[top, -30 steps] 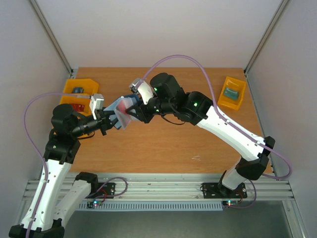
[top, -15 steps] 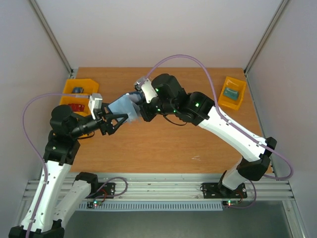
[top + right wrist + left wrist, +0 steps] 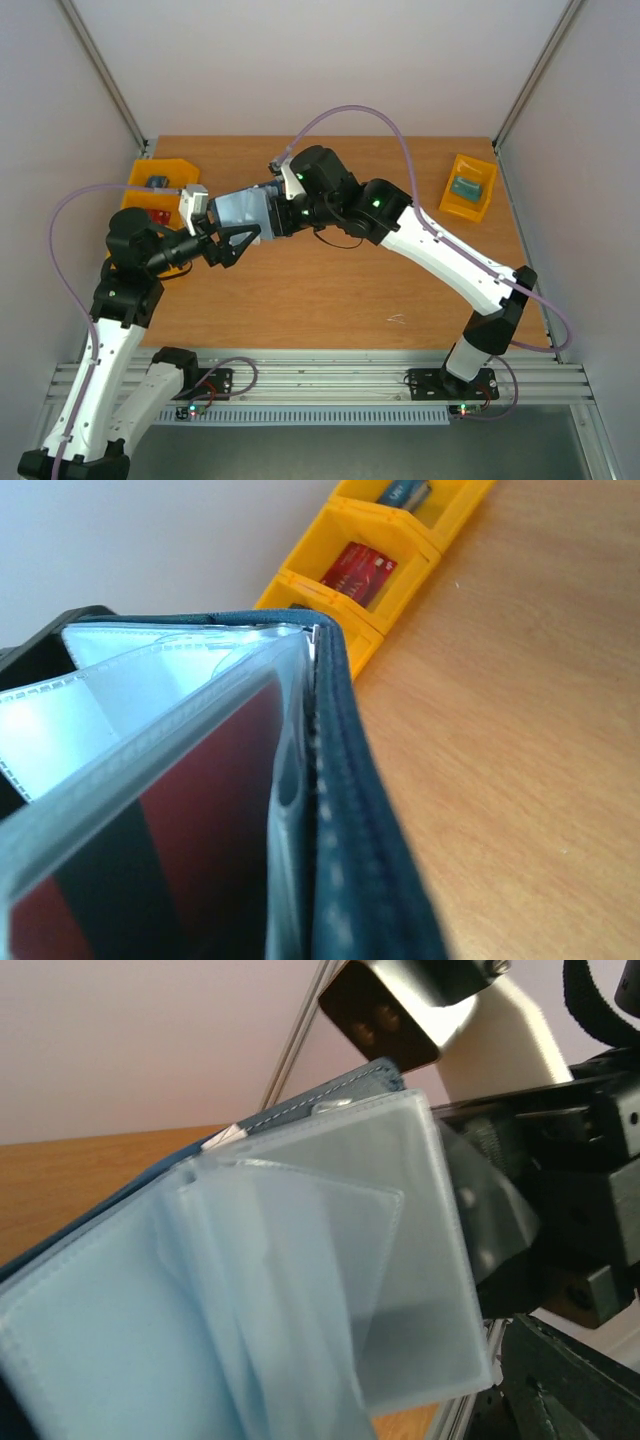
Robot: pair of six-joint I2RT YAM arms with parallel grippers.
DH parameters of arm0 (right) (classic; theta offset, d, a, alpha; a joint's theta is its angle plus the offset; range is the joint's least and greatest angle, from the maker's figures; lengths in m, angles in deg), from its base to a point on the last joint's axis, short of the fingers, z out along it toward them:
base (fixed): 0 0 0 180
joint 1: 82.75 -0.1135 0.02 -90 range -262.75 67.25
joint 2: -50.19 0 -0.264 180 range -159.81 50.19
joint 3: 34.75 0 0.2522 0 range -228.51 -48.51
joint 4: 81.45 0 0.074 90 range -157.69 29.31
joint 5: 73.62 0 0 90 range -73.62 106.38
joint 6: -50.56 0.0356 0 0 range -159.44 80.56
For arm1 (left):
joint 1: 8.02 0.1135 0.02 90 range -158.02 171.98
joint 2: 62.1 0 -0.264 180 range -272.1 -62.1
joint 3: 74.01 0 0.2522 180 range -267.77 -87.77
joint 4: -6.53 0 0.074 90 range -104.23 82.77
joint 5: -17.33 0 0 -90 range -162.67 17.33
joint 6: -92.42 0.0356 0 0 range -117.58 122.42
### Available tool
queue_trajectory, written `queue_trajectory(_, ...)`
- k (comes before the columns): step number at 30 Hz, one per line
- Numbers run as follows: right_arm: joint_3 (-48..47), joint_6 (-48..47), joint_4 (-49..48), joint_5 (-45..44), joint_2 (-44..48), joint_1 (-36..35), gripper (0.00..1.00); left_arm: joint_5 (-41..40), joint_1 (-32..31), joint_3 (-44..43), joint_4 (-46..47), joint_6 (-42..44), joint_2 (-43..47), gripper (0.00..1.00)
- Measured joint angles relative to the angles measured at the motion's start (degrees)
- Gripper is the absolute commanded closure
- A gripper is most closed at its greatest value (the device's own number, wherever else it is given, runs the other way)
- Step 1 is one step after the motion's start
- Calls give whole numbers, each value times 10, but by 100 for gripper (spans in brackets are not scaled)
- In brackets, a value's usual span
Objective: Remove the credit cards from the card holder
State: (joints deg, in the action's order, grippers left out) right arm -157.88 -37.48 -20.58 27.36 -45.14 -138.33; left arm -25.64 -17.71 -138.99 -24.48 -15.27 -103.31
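Since R gripper clamps the card holder aloft, L gripper, jaws wide apart at its near-left, shd pinch the red card edge only, not the clear sleeves.

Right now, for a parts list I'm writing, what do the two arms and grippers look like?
The left arm and right arm share white link shells, black joint housings and small green lights. A lilac cable loops along each. The left gripper and right gripper are black, with a pale camera block at the left wrist.
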Motion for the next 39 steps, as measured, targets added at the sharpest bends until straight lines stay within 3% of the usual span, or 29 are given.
queue_trajectory(20,-61,46,26,-7,-62,-3,99,-60,-16,-23,-38,23,-41,1)
queue_trajectory(33,-64,45,30,-7,-62,-4,99,-32,-17,-23,-9,-13,-41,1)
queue_trajectory(37,-65,43,31,-7,-62,-4,99,-27,-17,-23,-1,-30,-42,17)
queue_trajectory(39,-65,40,31,-7,-62,-4,99,-35,-17,-23,-7,-30,-42,20)
